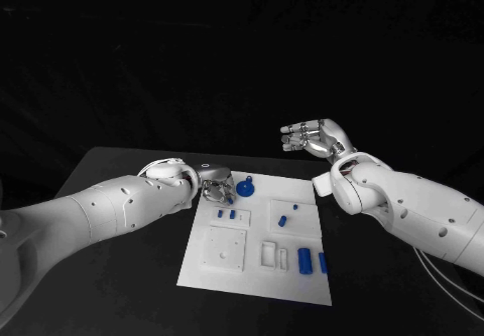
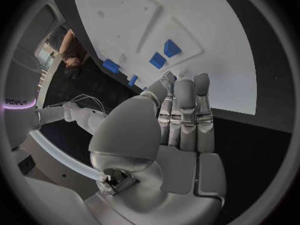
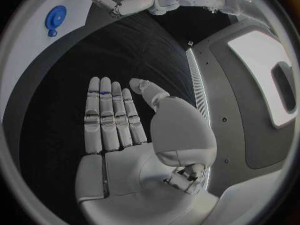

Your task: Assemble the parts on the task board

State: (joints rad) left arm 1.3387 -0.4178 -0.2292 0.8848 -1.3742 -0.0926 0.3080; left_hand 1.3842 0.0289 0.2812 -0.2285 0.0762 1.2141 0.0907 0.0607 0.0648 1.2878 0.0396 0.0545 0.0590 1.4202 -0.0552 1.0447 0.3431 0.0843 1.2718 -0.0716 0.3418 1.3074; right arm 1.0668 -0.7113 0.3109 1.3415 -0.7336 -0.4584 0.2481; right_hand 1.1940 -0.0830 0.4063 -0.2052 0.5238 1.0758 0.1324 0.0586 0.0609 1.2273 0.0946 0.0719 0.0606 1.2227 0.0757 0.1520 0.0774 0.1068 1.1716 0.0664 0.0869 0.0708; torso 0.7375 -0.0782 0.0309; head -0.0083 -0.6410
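Task board corner under left robot hand

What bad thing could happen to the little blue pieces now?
The left hand hovers low at the task board's far corner, close to the round blue part and two small blue parts. A careless sweep might knock those loose pieces off. The right hand is raised and empty, so it couldn't catch them.
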